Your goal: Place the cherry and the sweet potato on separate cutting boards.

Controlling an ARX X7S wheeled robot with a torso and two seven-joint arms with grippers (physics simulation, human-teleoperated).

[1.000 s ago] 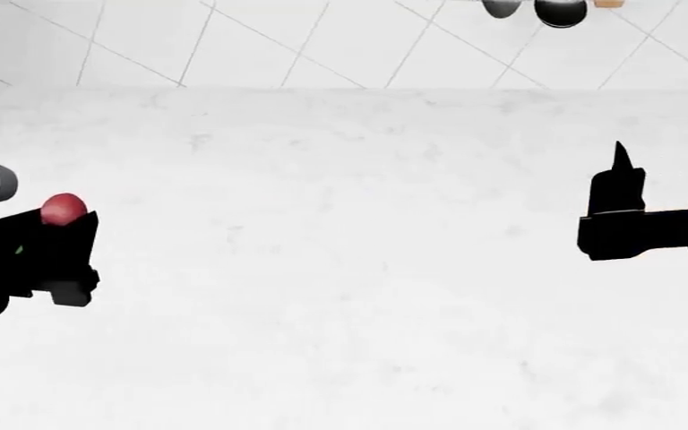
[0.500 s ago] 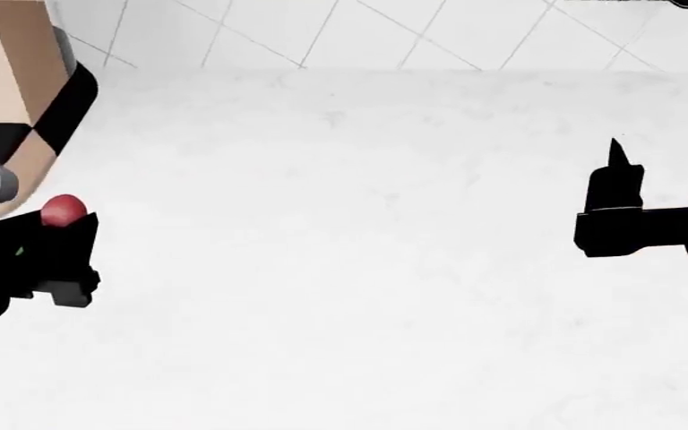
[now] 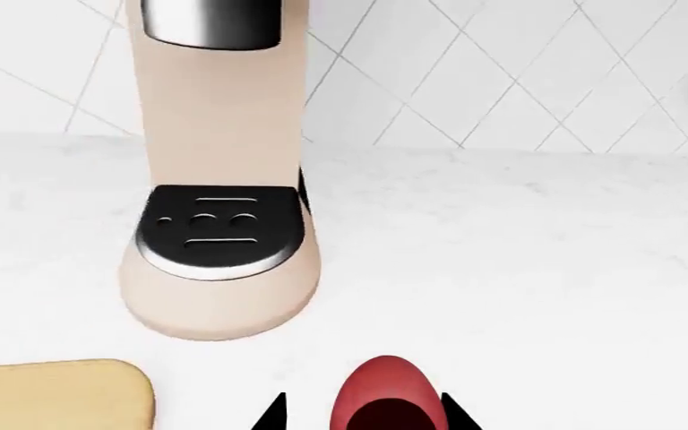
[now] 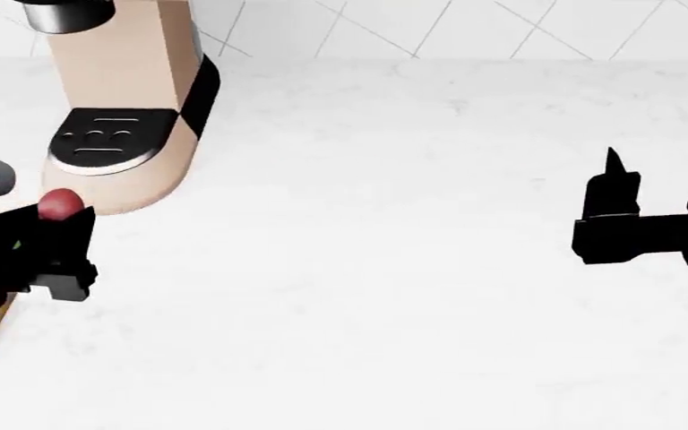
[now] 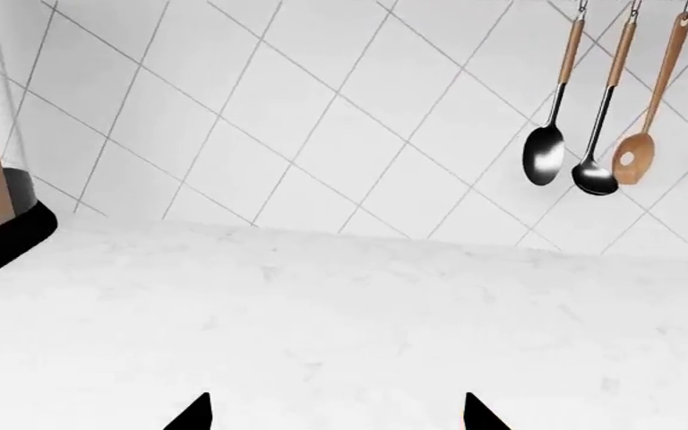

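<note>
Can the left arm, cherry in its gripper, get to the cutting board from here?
Probably yes. The left gripper holds the cherry, and a corner of the cutting board lies close beside it on bare counter; the coffee machine stands farther back.

Beige coffee machine [image 4: 129, 98] with black drip tray [image 3: 215, 231] stood on white marble counter [image 4: 368, 269] against tiled wall [image 5: 320, 116]. Two dark ladles [image 5: 545, 154] and wooden spoon [image 5: 634, 161] hung on wall.

Glossy red cherry [image 3: 386, 396]; matt wooden cutting board [image 3: 57, 394]; white marbled counter [image 4: 380, 269].
</note>
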